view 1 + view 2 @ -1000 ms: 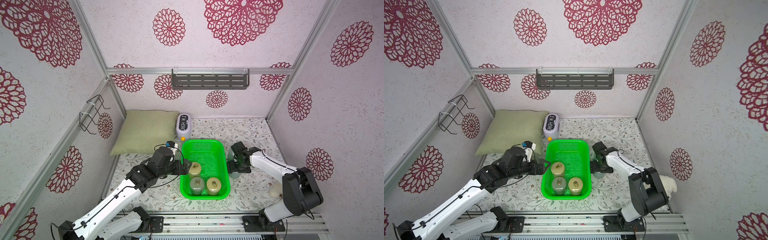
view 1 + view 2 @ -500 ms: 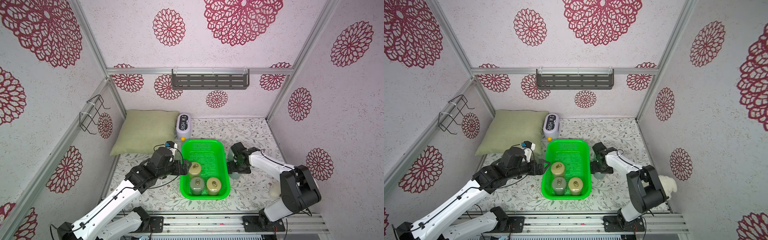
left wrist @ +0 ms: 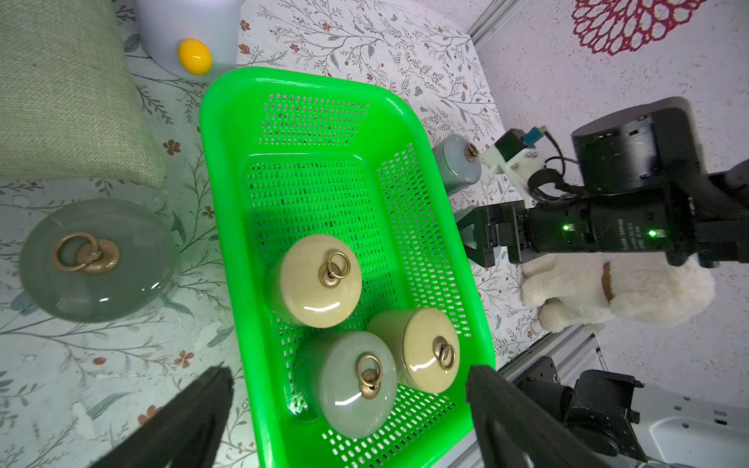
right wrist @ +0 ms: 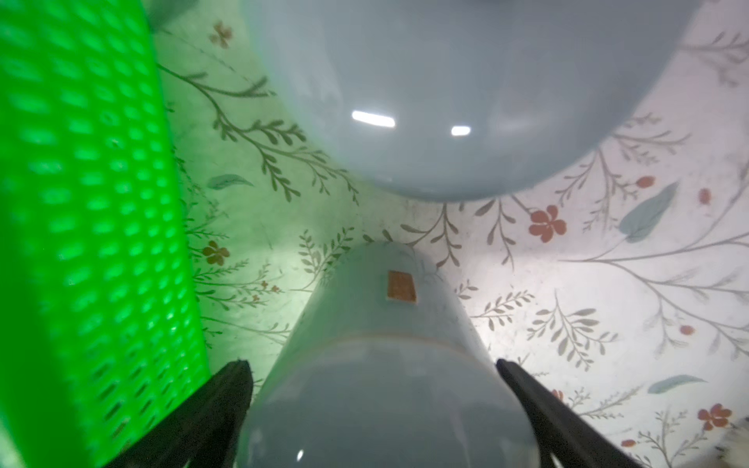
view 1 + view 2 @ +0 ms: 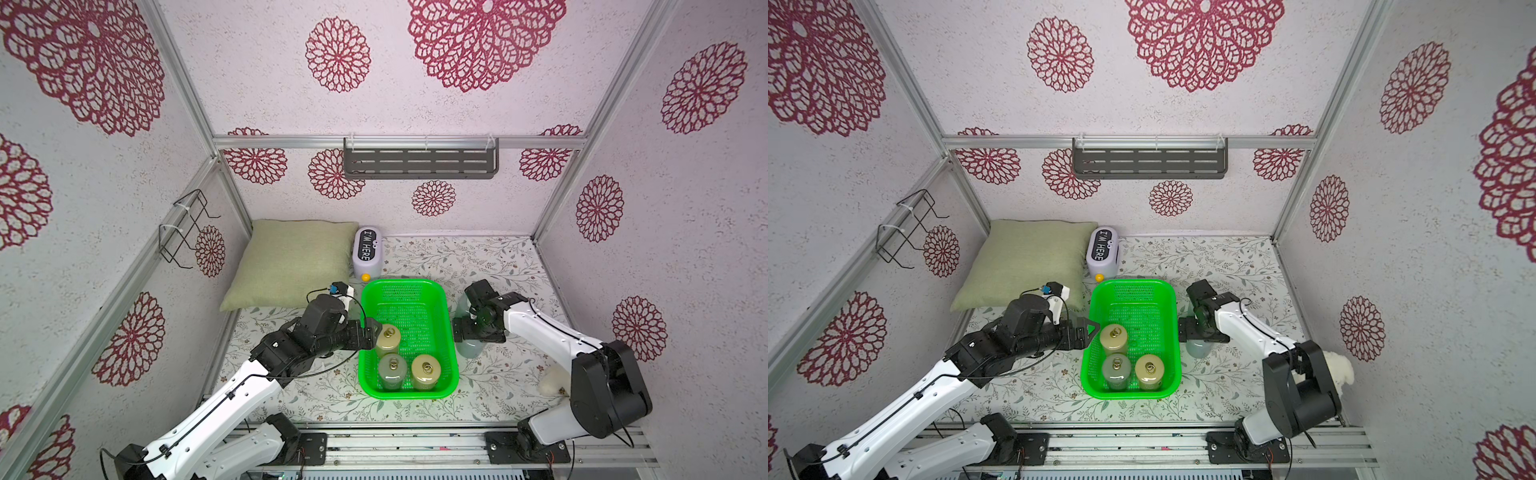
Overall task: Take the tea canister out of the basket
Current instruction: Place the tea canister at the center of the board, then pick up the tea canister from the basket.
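Covering the lid of the pale blue-grey glazed cylindrical canister (image 5: 469,353), the right hand (image 4: 371,368) leaves only the lower body showing in both top views. This canister stands on the floral surface (image 5: 498,266) just right of the bright green perforated plastic basket (image 5: 436,291), and the fingers are spread just off its sides. A second blue-grey canister (image 4: 466,101) is blurred and cropped. The left hand (image 3: 348,370), spread wide, hangs at the basket's left rim. Three canisters sit inside, among them a cream ring-lidded canister (image 3: 320,283). Only the right arm has shifted, rising slightly, since a second ago.
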Available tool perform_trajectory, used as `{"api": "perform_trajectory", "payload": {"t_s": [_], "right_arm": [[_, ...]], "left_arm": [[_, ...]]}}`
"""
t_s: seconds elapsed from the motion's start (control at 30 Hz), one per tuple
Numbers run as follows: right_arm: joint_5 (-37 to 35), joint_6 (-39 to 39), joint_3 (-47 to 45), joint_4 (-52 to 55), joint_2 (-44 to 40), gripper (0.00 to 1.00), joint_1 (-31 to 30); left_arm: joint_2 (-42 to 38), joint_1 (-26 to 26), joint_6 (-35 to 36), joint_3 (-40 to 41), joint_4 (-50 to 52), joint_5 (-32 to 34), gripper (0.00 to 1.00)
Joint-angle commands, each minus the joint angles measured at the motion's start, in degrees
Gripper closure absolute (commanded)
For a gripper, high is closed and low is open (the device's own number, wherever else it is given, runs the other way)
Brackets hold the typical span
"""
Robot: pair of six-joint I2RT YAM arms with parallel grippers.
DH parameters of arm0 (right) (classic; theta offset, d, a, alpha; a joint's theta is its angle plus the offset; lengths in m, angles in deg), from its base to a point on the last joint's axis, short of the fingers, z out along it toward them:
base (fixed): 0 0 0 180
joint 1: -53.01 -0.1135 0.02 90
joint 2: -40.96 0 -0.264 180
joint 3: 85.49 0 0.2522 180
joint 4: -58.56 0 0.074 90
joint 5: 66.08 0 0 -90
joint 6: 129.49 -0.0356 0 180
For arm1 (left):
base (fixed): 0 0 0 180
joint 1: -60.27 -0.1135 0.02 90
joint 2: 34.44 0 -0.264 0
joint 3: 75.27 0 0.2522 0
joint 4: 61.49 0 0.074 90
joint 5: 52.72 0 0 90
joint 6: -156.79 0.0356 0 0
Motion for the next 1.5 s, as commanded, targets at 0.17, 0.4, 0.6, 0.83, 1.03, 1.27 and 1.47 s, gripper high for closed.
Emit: {"api": "perform_trajectory", "payload": {"t_s": [0.17,0.4,0.6,0.83,1.03,1.27,1.47], "right_arm": [[-0.97,-0.72,4.41,2.29,-10.97,0.01,0.31],[7.87,-0.26,-0.70,-8.19,-20.21,0.01,0.22],[14.14,-2.34,-9.13,-20.93,-25.76,0.01,0.14],[20.83,-4.50,-17.53,-33.87,-30.43,0.01,-0.55],[24.04,-3.82,-20.52,-38.80,-32.84,0.01,-1.55],[25.56,-2.20,-22.48,-39.36,-34.33,0.01,-1.99],[28.34,-1.73,-23.59,-39.71,-35.51,0.01,-2.30]], "left_arm": [[0.45,0.88,1.58,-0.47,0.75,4.43,0.03],[6.28,0.88,2.42,-3.64,4.78,7.21,0.03],[12.78,0.97,1.79,-8.22,10.25,6.35,0.03],[19.32,1.97,1.42,-15.07,18.16,6.22,0.03],[25.11,3.31,0.91,-19.33,23.78,6.10,0.03],[32.07,4.90,0.26,-23.52,26.19,4.71,0.03],[38.24,5.45,0.67,-26.33,26.60,3.58,0.02]]}}
